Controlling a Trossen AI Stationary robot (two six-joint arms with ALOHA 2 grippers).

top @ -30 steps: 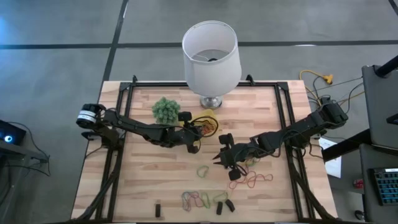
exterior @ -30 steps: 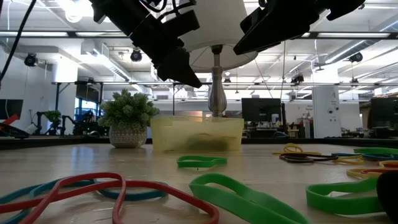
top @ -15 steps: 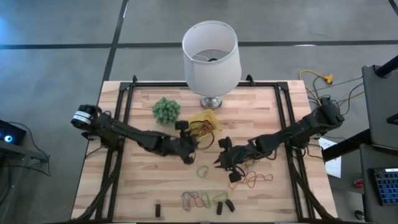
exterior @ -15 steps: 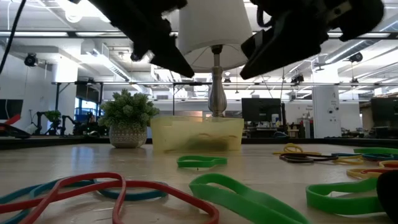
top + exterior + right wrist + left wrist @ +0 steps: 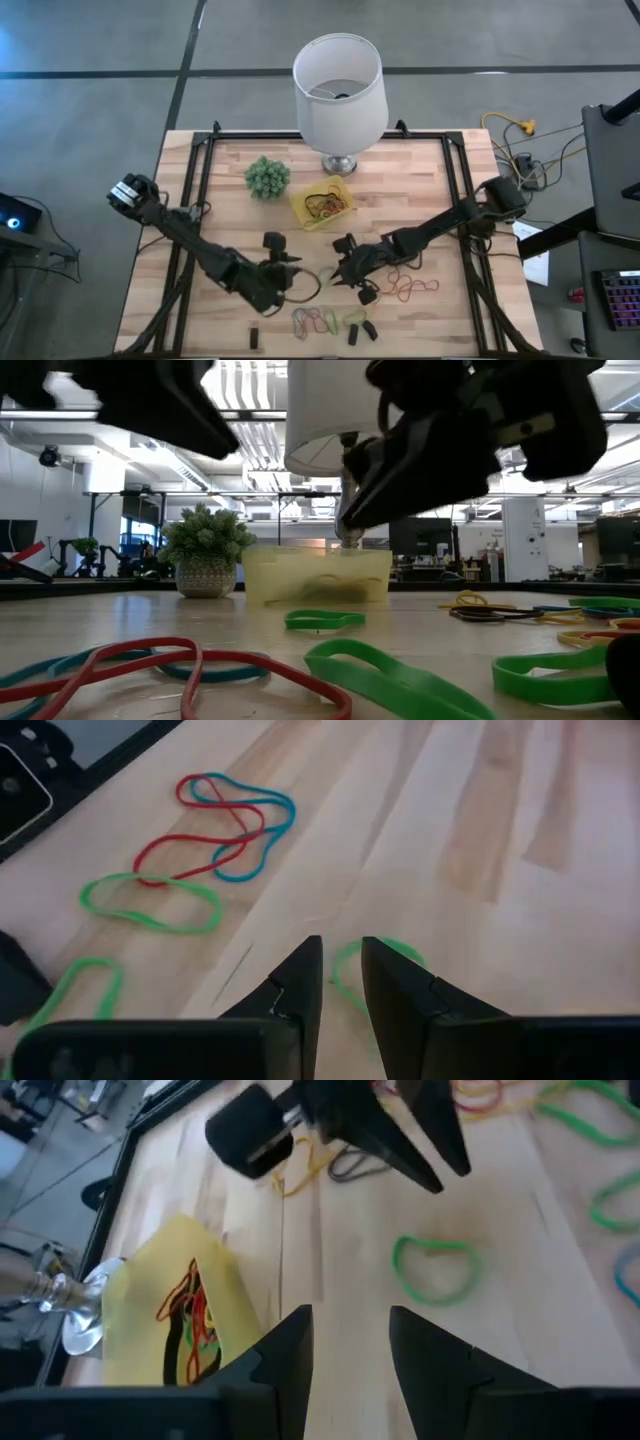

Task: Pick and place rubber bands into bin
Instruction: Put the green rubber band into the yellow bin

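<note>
We have a tangle of rubber bands in the yellow bin at the far centre, many loops left near, our left tool open and empty, our right tool narrowly parted above a green band.

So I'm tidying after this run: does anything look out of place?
Mostly the rubber bands scattered loose over the table's near half, while only a few lie in the yellow bin. A few small dark stubby pieces lie among them. Nothing looks damaged.
</note>
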